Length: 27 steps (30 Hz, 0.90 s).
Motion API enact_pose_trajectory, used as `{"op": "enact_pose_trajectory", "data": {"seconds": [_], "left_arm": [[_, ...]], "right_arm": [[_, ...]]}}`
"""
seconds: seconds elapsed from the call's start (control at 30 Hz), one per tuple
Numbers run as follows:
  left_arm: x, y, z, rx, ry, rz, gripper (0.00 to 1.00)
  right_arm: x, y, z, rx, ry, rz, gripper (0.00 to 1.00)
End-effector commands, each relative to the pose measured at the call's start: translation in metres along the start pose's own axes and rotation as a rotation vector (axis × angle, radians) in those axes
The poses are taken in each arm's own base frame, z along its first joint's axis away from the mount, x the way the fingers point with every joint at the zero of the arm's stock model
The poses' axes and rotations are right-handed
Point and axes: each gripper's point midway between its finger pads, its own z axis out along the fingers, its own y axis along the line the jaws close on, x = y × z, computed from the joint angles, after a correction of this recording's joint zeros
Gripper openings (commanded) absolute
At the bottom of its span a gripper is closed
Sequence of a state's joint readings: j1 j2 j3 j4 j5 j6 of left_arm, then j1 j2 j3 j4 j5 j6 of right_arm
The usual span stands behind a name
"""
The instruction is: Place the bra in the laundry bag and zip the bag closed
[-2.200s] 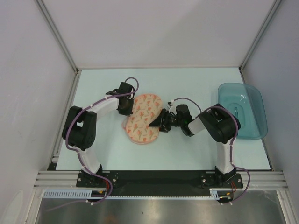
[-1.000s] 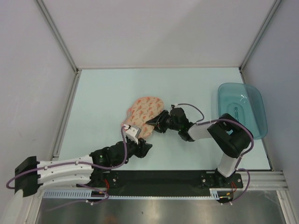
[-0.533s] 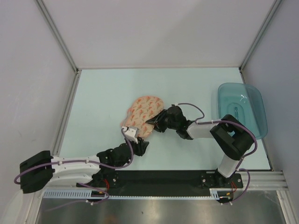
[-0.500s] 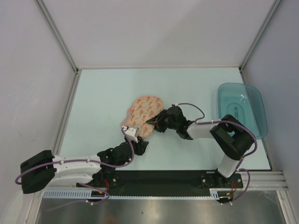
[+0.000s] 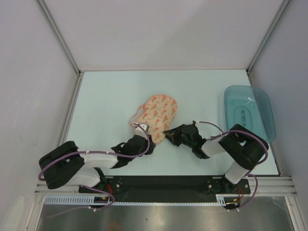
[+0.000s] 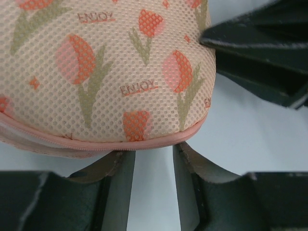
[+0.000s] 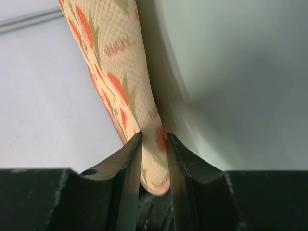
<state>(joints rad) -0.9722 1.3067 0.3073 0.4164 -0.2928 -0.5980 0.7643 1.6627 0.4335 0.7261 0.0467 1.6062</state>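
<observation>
The laundry bag (image 5: 158, 113) is peach-pink with orange tulip print, folded shut along its pink zip edge. It lies mid-table, and its near right edge is raised. My right gripper (image 5: 168, 131) is part open around that edge. In the right wrist view the bag (image 7: 113, 53) is between the fingers of that gripper (image 7: 154, 139). My left gripper (image 5: 147, 140) is at the bag's near edge. In the left wrist view it (image 6: 153, 150) is open, with its tips just under the zip edge of the bag (image 6: 106, 72) and bare table between them. The bra is hidden.
A translucent teal tray (image 5: 250, 122) stands at the table's right edge. The right gripper's dark body (image 6: 260, 53) is close to the right of the left fingers. White walls and metal rails enclose the table.
The bag has shifted up and to the right, and its near edge is lifted. The left arm has swung towards the table's near side, with its gripper under the bag's near edge. The right gripper has drawn back towards the bases.
</observation>
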Motion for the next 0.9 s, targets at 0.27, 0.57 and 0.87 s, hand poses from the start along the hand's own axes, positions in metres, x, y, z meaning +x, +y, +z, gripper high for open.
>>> {"op": "enact_pose_trajectory", "data": {"seconds": [0.27, 0.57, 0.87], "left_arm": [[-0.037, -0.016, -0.007, 0.079, -0.052, 0.029, 0.43], [-0.024, -0.013, -0.039, 0.164, -0.068, -0.036, 0.49], [-0.023, -0.032, -0.065, 0.334, -0.115, -0.153, 0.54]], "right_arm": [[-0.029, 0.045, -0.013, -0.169, -0.131, 0.004, 0.35], [-0.046, 0.012, -0.027, 0.005, -0.029, -0.380, 0.83], [-0.053, 0.032, -0.008, -0.110, 0.212, -0.569, 0.90]]}}
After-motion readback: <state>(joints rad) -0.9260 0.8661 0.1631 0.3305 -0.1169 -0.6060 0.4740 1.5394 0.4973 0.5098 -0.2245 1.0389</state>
